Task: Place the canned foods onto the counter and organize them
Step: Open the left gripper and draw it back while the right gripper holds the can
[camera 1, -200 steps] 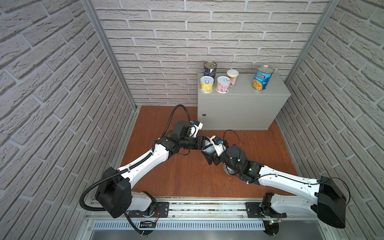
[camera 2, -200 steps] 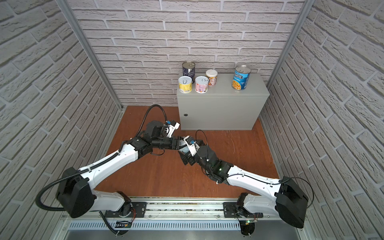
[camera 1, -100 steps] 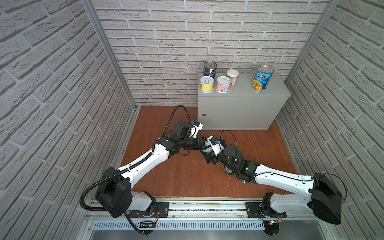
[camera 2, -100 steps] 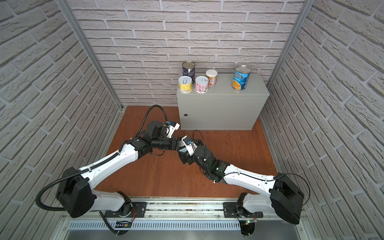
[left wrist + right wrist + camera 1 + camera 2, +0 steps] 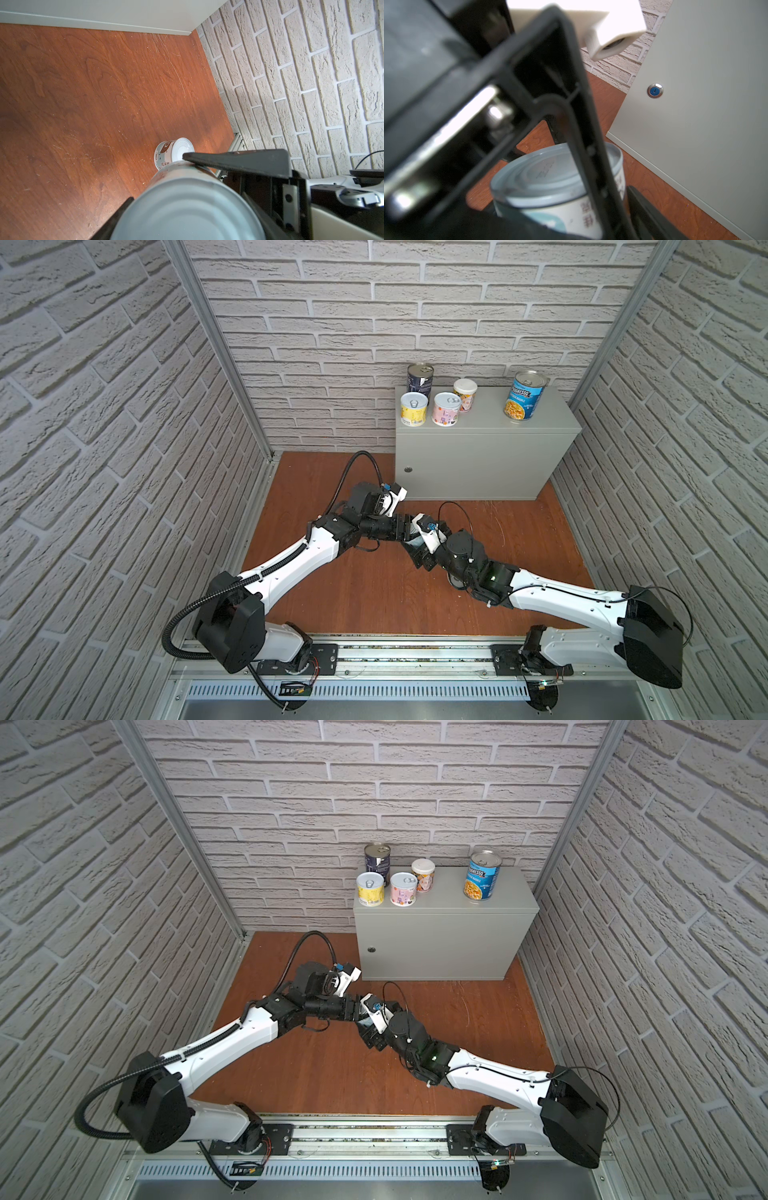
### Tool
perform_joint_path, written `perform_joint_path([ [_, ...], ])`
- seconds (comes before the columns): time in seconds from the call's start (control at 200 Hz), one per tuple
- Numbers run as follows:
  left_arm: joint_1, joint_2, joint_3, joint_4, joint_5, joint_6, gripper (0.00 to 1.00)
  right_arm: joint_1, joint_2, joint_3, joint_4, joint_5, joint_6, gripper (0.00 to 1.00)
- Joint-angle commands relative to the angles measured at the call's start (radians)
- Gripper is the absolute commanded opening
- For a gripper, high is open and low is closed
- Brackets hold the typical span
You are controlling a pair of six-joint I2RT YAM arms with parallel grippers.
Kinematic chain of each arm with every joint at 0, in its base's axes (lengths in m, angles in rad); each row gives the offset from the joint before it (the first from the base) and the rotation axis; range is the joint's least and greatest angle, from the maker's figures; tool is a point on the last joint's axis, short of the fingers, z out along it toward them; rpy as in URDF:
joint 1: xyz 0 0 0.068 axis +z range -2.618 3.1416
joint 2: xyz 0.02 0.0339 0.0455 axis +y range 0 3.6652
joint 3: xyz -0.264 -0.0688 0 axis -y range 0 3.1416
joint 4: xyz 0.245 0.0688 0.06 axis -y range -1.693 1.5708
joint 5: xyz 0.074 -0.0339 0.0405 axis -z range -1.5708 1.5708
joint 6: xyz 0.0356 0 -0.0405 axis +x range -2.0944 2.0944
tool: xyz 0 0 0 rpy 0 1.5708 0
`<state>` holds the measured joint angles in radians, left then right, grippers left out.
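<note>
Grippers nose to nose over the wooden floor, in front of the grey counter. My left gripper was clamped across the sides of a short pale teal can. My right gripper sat at the same can, with one finger just beside its wall. I could not tell whether those jaws were pinching it.

Five cans stood upright on the counter top:
- a dark navy can at the back left corner
- a yellow can at the front left corner
- a pink can just beside the yellow one
- a peach can behind the pink one
- a blue Progresso soup can toward the right end

Another short white-labelled can lay on the floor, well apart from the counter.
</note>
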<state>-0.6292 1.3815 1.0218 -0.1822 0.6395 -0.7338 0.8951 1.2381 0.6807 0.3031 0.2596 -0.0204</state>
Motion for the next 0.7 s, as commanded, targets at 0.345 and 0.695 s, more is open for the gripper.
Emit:
perform_joint_path([
  [0.345,0.01,0.026,0.015,0.06,0.055,0.006,0.49,-0.001,-0.028,0.041,0.063,-0.002,0.02,0.63],
  [0.695,0.014,0.021,-0.016,0.108,0.062,-0.008,0.52,-0.001,-0.049,0.048,0.019,0.005,0.059,0.6],
])
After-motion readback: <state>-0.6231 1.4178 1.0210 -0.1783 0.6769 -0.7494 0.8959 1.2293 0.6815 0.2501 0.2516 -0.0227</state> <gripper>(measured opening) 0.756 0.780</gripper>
